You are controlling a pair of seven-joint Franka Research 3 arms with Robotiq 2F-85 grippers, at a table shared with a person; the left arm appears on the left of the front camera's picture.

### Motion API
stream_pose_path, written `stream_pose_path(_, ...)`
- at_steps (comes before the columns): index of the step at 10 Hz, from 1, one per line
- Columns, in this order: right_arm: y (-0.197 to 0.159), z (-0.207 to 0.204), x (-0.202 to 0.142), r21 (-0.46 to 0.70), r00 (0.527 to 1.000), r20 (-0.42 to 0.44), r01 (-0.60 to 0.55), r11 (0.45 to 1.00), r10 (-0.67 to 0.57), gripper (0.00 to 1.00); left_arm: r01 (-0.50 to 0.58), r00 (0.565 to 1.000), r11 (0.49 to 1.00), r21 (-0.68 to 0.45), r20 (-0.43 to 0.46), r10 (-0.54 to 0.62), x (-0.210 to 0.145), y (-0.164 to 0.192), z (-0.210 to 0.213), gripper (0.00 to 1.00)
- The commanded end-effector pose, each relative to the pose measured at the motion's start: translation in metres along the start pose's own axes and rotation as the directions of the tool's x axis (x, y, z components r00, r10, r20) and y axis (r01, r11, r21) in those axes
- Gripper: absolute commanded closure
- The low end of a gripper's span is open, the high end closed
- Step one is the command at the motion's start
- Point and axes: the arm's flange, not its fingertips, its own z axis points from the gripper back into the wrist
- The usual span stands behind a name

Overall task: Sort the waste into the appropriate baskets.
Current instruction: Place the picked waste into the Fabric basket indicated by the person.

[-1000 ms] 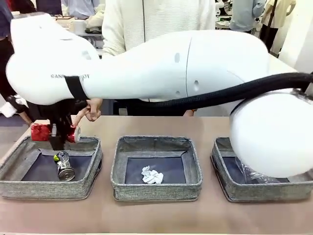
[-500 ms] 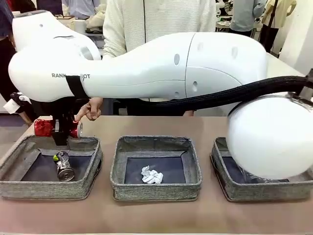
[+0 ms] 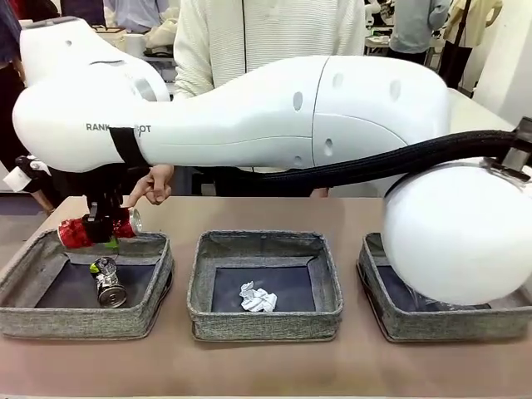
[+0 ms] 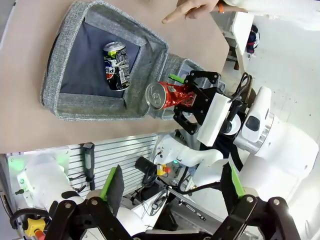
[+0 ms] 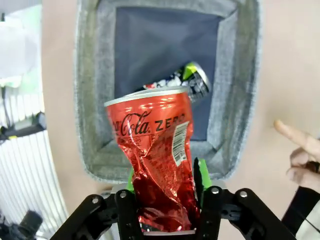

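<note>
In the right wrist view the crushed red can (image 5: 159, 160) is seen between the green pads (image 5: 199, 181) of the right gripper (image 5: 165, 192), whose jaws are parted beside it (whether it is gripped cannot be told). Below it lies the left basket (image 3: 150, 287), where the dark printed can (image 3: 108, 281) rests. The left gripper (image 4: 172, 187) is spread wide. A paper wad (image 3: 258, 298) lies in the middle basket (image 3: 328, 287). Beyond, a person's hand (image 3: 151, 184) points downward.
</note>
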Motion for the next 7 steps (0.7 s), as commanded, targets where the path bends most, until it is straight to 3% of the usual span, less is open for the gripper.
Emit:
stream_pose_path(1,-0.007,0.006,0.006,0.045,0.996,0.088,-0.013,0.999,0.009,0.10,0.005,1.000,1.000,-0.001,0.010,-0.005,-0.004,0.000,-0.002,0.00)
stream_pose_path(2,-0.007,0.006,0.007,0.048,0.996,0.086,-0.015,0.999,0.011,0.00,0.005,1.000,1.000,-0.001,0.010,-0.005,-0.004,0.000,-0.002,0.00)
stream_pose_path(4,-0.008,0.008,0.004,0.092,0.985,0.170,-0.036,0.995,0.020,0.00,0.005,1.000,1.000,-0.001,0.010,-0.005,-0.004,0.000,-0.002,0.00)
stream_pose_path(7,-0.009,0.015,-0.007,0.094,0.986,0.157,0.034,0.995,-0.049,0.00,0.005,1.000,1.000,-0.001,0.010,-0.005,-0.004,0.000,-0.002,0.00)
